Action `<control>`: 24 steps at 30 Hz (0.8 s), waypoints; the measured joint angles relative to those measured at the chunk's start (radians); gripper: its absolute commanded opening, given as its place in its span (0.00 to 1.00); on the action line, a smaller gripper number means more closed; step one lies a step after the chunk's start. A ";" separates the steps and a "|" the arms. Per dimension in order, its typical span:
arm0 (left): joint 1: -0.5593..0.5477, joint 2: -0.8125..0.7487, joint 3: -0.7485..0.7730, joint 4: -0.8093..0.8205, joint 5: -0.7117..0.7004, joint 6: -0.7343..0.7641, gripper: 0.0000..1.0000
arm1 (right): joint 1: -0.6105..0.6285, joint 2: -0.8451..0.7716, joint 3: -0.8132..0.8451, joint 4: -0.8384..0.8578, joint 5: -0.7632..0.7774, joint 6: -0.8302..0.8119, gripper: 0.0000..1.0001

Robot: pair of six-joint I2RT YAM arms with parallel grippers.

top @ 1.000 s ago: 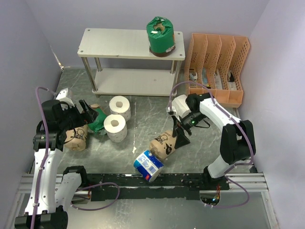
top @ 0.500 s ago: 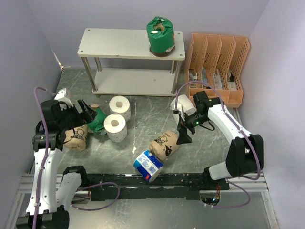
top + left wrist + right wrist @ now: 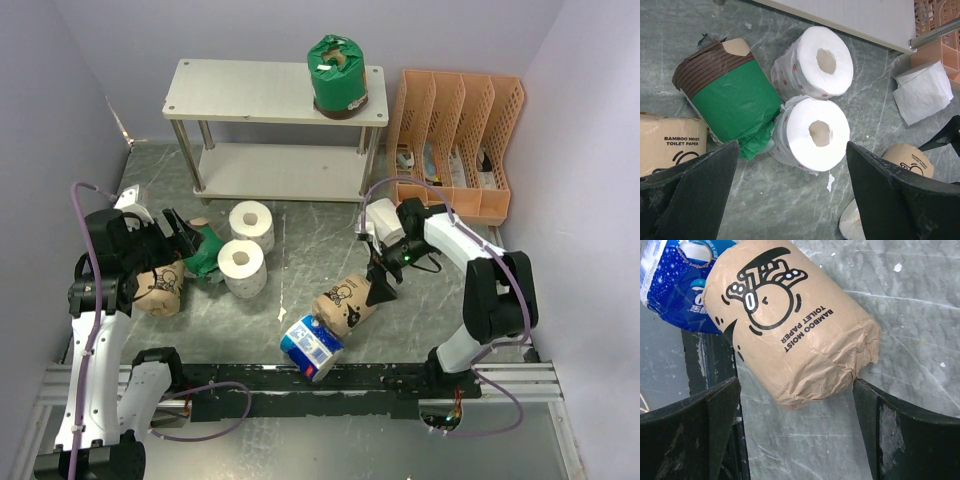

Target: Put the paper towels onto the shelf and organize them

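Note:
The shelf (image 3: 270,95) stands at the back with a green-wrapped roll (image 3: 338,75) on its top board. My right gripper (image 3: 796,381) is open around the end of a lying tan roll (image 3: 790,330); the right finger touches its wrapper. A blue-and-white roll (image 3: 675,285) lies just in front of the tan roll. My left gripper (image 3: 792,144) hangs open to the left of two upright white rolls (image 3: 812,132), with a lying green roll (image 3: 732,97) and a second tan roll (image 3: 670,142) below it. A squashed white roll (image 3: 380,218) lies by the right arm.
An orange slotted file organizer (image 3: 455,140) stands to the right of the shelf. A black rail (image 3: 350,378) runs along the near table edge, close in front of the blue roll. Walls close in on both sides.
The right arm swung out to the right and came back, and its gripper now sits slightly closer to the tan roll. The left arm and all the rolls have stayed put.

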 measured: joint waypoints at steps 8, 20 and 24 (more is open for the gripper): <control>0.001 0.000 0.000 0.000 0.000 0.000 0.99 | 0.000 0.072 0.000 -0.056 -0.038 -0.076 0.81; 0.011 0.001 0.000 0.000 0.000 0.000 1.00 | 0.014 0.078 0.004 -0.090 -0.069 -0.137 0.20; 0.011 0.005 0.000 0.000 0.001 0.000 1.00 | 0.033 0.076 -0.005 -0.078 -0.076 -0.138 0.00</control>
